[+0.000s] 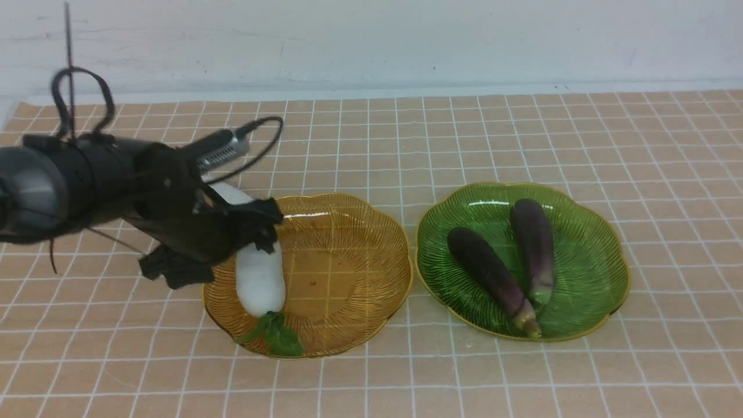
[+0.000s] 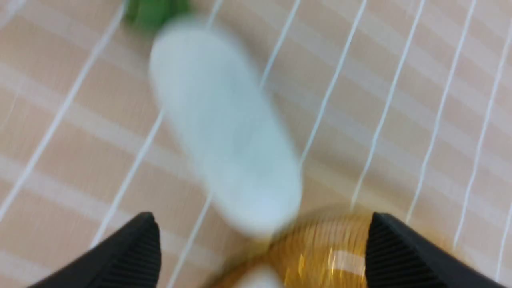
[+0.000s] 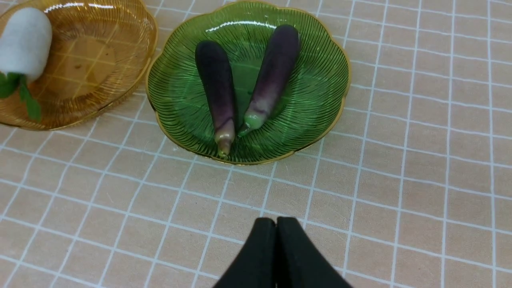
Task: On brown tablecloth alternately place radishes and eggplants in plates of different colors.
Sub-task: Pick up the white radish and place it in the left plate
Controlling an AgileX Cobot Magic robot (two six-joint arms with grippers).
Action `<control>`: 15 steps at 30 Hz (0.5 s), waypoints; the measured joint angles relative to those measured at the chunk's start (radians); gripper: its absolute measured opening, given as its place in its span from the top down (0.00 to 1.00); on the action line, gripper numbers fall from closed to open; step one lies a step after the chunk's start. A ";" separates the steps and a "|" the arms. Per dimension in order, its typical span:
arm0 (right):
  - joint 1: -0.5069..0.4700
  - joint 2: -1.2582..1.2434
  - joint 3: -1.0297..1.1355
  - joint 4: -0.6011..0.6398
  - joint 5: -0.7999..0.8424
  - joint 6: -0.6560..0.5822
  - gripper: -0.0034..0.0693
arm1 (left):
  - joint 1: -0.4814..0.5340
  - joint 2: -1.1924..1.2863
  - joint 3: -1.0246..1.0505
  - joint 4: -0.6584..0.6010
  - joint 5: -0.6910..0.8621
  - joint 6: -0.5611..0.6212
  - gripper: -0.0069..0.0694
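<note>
My left hand (image 2: 262, 218), fingers spread, hangs at the blunt end of the radish (image 1: 260, 284) lying in the amber plate (image 1: 371, 232), its length running toward me, leaves nearest; my right hand (image 3: 276, 222), pressed together, faces both eggplants (image 1: 493, 273) in the green plate (image 1: 586, 261).

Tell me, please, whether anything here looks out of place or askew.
One white radish seems to lie mostly on the brown checked tablecloth, only its end over the rim of the amber ribbed glass plate, by the open left gripper; that view is blurred. The two purple eggplants in the green plate look tidy.
</note>
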 joint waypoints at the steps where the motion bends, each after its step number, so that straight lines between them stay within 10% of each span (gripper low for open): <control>1: 0.000 0.000 0.000 0.000 -0.003 0.005 0.98 | 0.008 0.029 -0.022 -0.001 -0.008 -0.008 0.10; 15: 0.000 0.000 0.000 0.000 -0.011 0.009 0.98 | 0.045 0.264 -0.062 -0.005 -0.247 -0.182 0.15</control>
